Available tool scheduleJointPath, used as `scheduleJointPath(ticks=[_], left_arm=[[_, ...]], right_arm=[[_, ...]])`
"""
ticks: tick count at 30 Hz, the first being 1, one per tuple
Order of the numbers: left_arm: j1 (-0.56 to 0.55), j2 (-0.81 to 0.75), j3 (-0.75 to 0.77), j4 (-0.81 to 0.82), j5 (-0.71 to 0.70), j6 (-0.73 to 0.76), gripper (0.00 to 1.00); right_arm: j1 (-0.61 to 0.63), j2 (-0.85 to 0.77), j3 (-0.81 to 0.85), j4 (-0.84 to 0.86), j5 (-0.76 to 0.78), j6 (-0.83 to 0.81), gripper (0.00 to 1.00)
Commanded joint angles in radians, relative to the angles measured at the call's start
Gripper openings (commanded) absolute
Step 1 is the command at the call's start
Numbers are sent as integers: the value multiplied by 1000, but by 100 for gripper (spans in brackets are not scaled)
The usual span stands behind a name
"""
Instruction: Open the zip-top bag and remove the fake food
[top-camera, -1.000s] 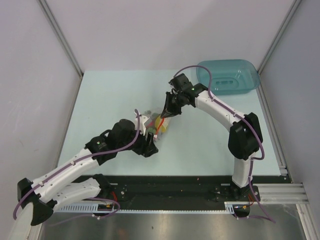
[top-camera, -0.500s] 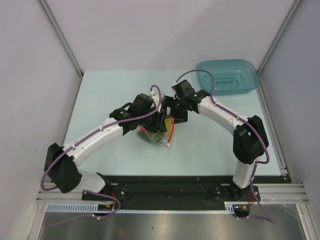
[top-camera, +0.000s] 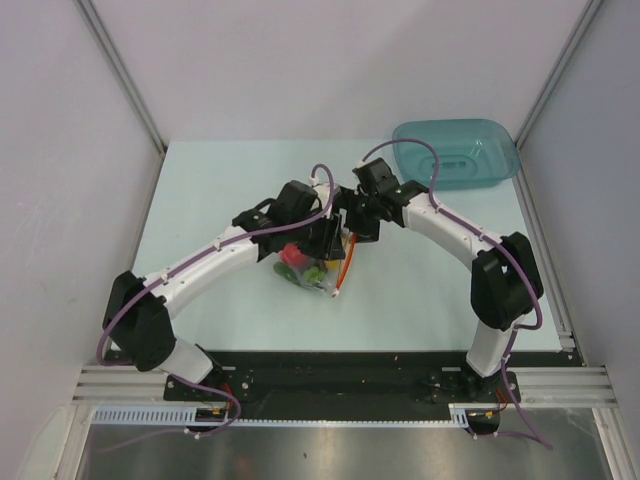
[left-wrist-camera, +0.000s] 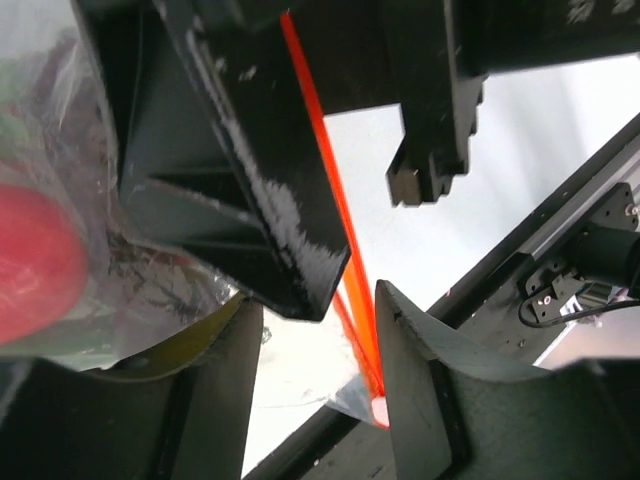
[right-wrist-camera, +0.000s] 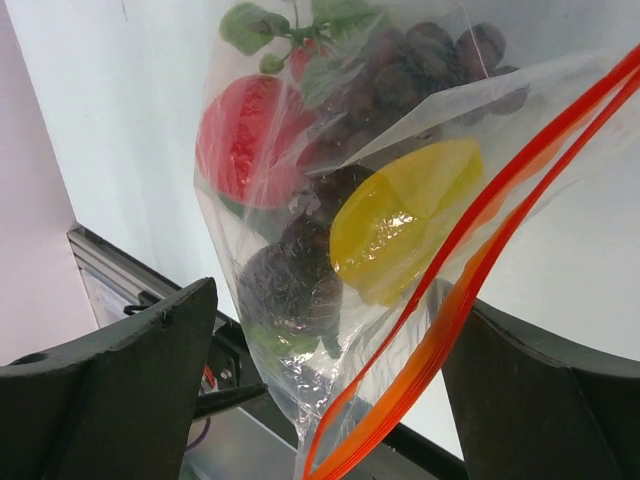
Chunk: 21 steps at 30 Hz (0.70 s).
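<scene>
Mid pale-green surface (top-camera: 200, 200), both arms' jaws gape around the clear crinkly orange-zippered plastic bag (top-camera: 312, 272); I'm on the opening step, and next I'd pinch opposite lips.

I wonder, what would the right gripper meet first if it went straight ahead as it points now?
Most likely the zip-top bag, at its orange zipper strip, directly ahead between the open jaws.

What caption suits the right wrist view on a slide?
Clear zip-top bag with orange zipper, holding red, yellow and dark purple fake food, within the open right end effector.
</scene>
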Motion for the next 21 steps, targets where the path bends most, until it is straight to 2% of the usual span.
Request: scheduleJointPath(ticks=[1, 5, 15, 16, 17, 21], left_arm=[[0, 19, 17, 79, 10, -34, 50], [-6, 60, 27, 86, -13, -32, 35], [-6, 160, 80, 79, -9, -12, 26], [-6, 163, 83, 79, -1, -12, 21], [-6, 163, 82, 78, 1, -12, 1], [-4, 102, 60, 93, -30, -27, 0]], right_arm=[[-13, -33, 0, 41, -16, 24, 91], [-22, -33, 0, 42, -31, 48, 90], [-27, -42, 0, 35, -45, 82, 90], [-30, -45, 0, 26, -45, 86, 90], [-33, -51, 0, 12, -28, 93, 90], [-73, -73, -1, -143, 6, 61, 95]])
